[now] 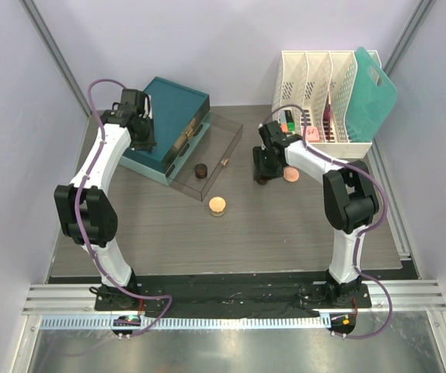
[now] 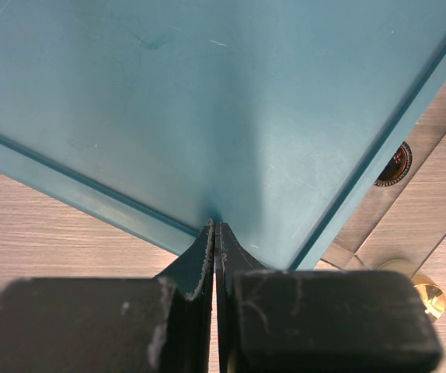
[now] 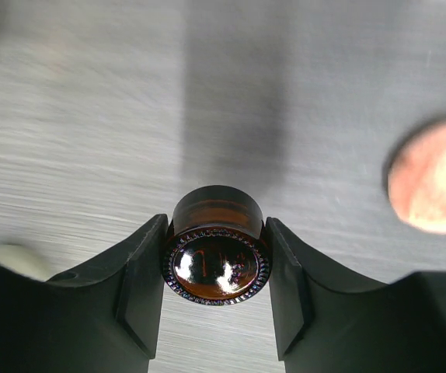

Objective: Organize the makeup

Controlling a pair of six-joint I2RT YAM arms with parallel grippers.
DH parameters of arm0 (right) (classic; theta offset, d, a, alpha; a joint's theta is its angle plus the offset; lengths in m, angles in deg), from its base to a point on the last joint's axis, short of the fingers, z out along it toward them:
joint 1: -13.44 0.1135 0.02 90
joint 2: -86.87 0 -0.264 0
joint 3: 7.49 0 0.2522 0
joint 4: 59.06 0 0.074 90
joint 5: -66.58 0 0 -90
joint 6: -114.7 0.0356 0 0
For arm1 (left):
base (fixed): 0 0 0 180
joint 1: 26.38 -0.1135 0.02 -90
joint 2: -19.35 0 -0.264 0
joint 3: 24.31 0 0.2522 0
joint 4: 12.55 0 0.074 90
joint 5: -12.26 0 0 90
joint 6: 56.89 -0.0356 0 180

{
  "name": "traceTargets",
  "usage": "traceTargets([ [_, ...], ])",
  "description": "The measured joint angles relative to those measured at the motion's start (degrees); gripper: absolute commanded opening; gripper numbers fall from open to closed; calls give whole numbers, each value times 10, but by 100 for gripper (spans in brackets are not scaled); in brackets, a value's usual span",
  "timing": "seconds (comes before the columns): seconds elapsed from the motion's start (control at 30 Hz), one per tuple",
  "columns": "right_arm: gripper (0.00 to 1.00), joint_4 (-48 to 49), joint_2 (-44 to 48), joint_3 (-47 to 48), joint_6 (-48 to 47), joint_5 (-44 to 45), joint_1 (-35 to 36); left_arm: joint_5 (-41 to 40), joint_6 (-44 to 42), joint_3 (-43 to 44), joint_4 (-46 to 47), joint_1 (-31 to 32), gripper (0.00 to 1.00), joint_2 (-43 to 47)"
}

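Right claw [image 3: 216, 237]: grasping a dark-brown jar [image 3: 217, 260], its fingers pressing on both sides, low over the worktop [image 1: 301, 233].
Left claw [image 2: 216, 237]: clenched on nothing, hovering over the teal box [image 1: 172, 105].
Done: a second jar [image 1: 200, 169] is sitting in the clear drawer [image 1: 231, 136] pulled out of the box.
Outstanding: a peach compact and a gold-lidded jar are standing loose, the compact [image 1: 291, 175] just beside the right claw, the gold-lidded jar [image 1: 218, 205] near the drawer front. The gripped jar is awaiting a place.
Rack [image 1: 316, 78]: small items are showing at its foot, too small to identify.
Progress: judged partway, with most still to do.
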Motion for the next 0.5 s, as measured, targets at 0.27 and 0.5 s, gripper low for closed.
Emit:
traceTargets([
  [0.27, 1, -11, -23, 182, 8, -24, 27, 0, 0, 0, 0, 0, 0, 0],
  [0.5, 3, -30, -129, 349, 8, -35, 87, 0, 0, 1, -1, 0, 0, 0],
])
